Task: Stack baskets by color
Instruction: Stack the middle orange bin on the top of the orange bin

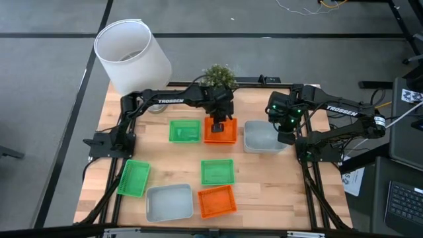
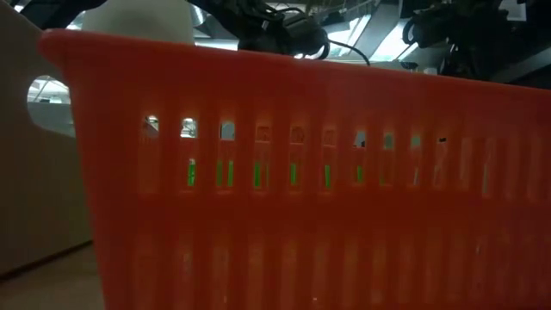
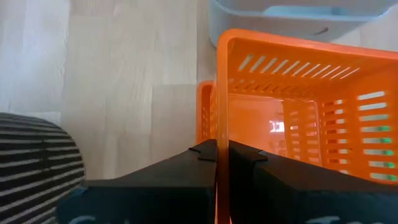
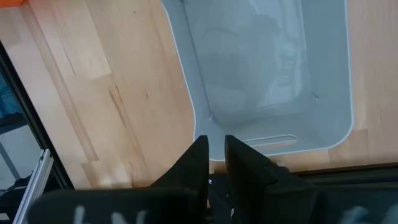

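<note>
We're mid-stack on orange. Left gripper (image 3: 221, 163) is pinching the wall of an orange basket (image 3: 298, 99), fingers pressed tight on the rim; a second orange basket (image 3: 206, 115) is sitting directly under it, looks part-nested. Judging it's being lowered into that one. Next move: we're needing to square it up, seat it, then release.

Right gripper (image 4: 215, 155) is hanging empty above the near rim of a grey basket (image 4: 261, 68), fingers slightly open. A spare grey basket (image 1: 170, 202) and the last orange one (image 1: 217, 201) are lying well away from both grippers, at the table's front; three green baskets (image 1: 184, 131) are spread between, unstacked.
</note>
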Action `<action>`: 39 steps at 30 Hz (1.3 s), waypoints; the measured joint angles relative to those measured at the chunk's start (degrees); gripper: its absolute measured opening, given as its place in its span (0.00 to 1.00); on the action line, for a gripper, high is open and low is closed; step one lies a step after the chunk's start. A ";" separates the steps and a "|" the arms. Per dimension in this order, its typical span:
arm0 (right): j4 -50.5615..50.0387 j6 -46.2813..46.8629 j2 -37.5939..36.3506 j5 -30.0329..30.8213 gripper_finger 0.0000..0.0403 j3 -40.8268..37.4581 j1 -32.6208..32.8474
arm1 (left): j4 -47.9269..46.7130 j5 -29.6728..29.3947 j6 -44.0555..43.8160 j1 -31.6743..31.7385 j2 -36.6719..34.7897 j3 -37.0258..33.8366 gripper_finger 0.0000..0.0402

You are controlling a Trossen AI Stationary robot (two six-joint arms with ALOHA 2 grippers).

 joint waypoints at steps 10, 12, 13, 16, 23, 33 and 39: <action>0.00 -0.03 0.00 0.00 0.13 0.00 -0.01 | -0.12 0.37 -0.37 -0.59 1.17 -0.05 0.03; 0.00 -0.03 0.00 -0.02 0.13 0.00 0.00 | -0.03 0.39 -0.70 -0.68 1.08 0.00 0.06; 0.00 -0.03 0.00 -0.02 0.13 0.00 -0.01 | -0.03 0.40 -1.30 -0.70 1.09 0.00 0.07; 0.00 -0.03 0.00 -0.02 0.13 0.00 -0.01 | 0.01 0.39 -1.84 -0.58 0.92 -0.02 0.11; 0.00 -0.03 0.00 -0.02 0.13 0.00 -0.01 | -0.20 1.51 -2.95 -0.55 0.90 -0.02 0.16; 0.17 -0.03 0.00 -0.02 0.13 0.00 -0.01 | -0.25 4.92 -3.30 -0.57 0.90 -0.02 0.16; 0.37 -0.05 0.00 -0.02 0.13 0.00 -0.01 | -0.48 3.20 -3.18 -0.57 0.90 2.63 0.16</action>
